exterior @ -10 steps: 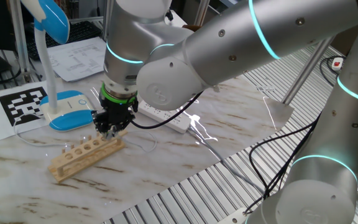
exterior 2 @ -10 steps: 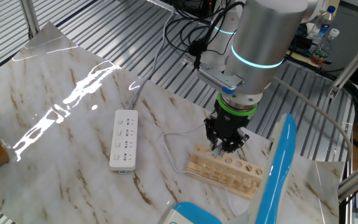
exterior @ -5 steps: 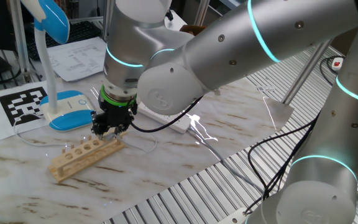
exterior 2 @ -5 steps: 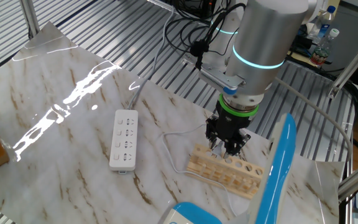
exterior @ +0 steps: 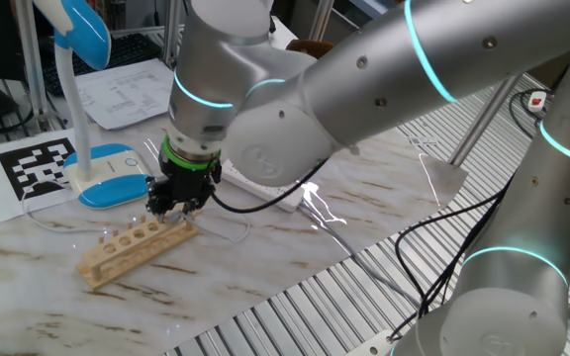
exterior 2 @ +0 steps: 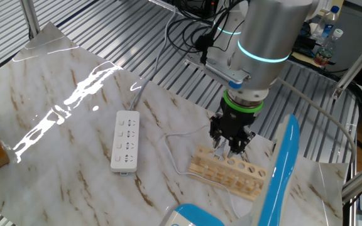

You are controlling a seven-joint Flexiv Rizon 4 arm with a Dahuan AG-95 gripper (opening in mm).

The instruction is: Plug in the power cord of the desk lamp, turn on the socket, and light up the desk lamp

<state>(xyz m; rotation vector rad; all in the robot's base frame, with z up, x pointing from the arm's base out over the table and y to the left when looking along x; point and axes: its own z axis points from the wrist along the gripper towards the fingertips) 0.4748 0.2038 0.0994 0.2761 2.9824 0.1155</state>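
The desk lamp's blue-topped base [exterior: 107, 176] stands at the left, its white neck [exterior: 72, 109] rising to the blue head [exterior: 82, 30]. The same head [exterior 2: 280, 171] fills the lower right of the other fixed view. The socket [exterior 2: 125, 141] lies flat on the marble, left of the arm, and is half hidden behind the arm [exterior: 265, 188] in one fixed view. The thin power cord [exterior 2: 168, 143] loops between socket and rack and runs under my gripper [exterior 2: 229, 149]. Its plug is hidden there. The gripper [exterior: 172, 208] points down, open, fingers just above the rack's end.
A wooden rack [exterior 2: 228, 172] with round holes lies right under the gripper [exterior: 137, 245]. A marker sheet [exterior: 33, 163] and papers [exterior: 127, 89] lie near the lamp. Black robot cables [exterior: 433, 237] trail over the grooved metal bench around the marble slab.
The fingers have spread apart from a narrower stance. The gripper has shifted slightly over the rack's end; the lamp, socket and rack have stayed put.
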